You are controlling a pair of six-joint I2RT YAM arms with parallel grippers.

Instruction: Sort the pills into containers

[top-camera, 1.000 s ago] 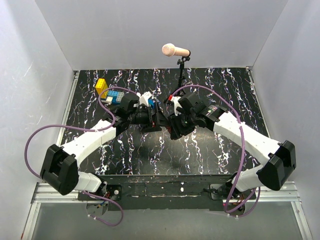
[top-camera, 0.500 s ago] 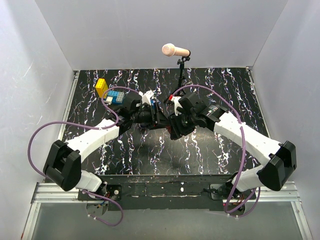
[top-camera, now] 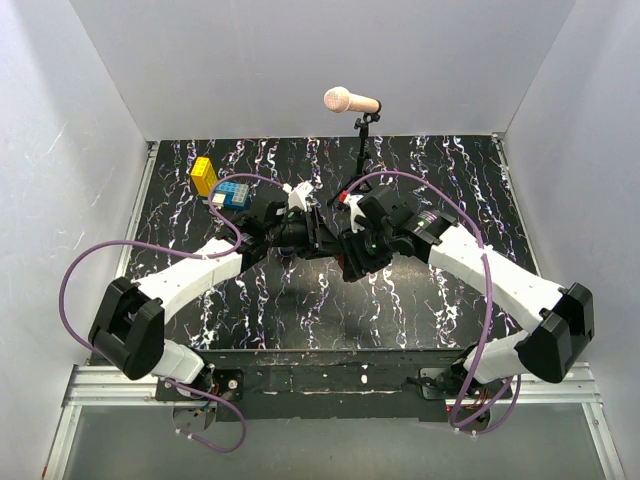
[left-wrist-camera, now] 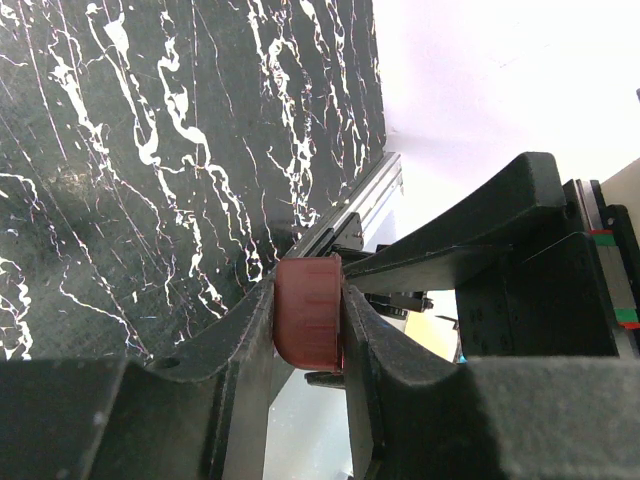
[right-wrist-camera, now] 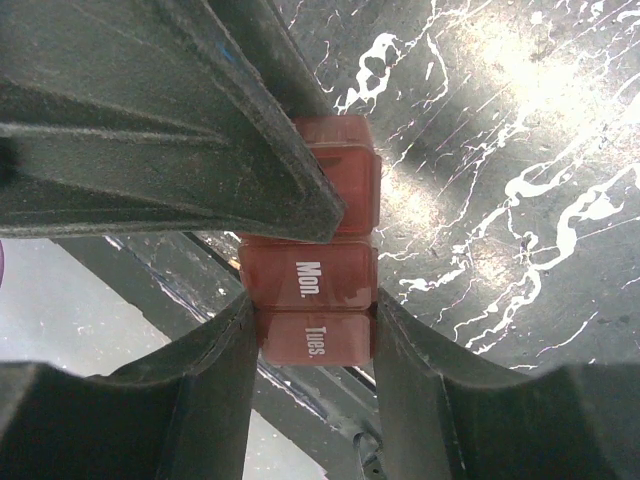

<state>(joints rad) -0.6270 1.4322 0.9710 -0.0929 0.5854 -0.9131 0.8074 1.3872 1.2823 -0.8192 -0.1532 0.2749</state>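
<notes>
Marbled black table [top-camera: 450, 190], top view: left gripper [top-camera: 318, 232] & right gripper [top-camera: 347, 248] meet mid-table, their load hidden. Left wrist: jaws clamped on red-brown pill box [left-wrist-camera: 308, 312], seen end-on, no text visible. Right wrist: jaws clamp same box; lids read "Mon." & "Tues."

Left claw [top-camera: 322, 240]: tip to tip with the right claw [top-camera: 346, 250] above the middle of the black marbled table [top-camera: 440, 180]; finger gap hidden from above.
Blue blocks [top-camera: 232, 193]: behind and left of the left claw.
Yellow block [top-camera: 203, 175]: touching the blue, farther left.
Microphone [top-camera: 350, 100]: on a stand [top-camera: 362, 150], behind the right claw.
Purple cables [top-camera: 66, 290]: loop outward, then down toward the arm bases.
</notes>
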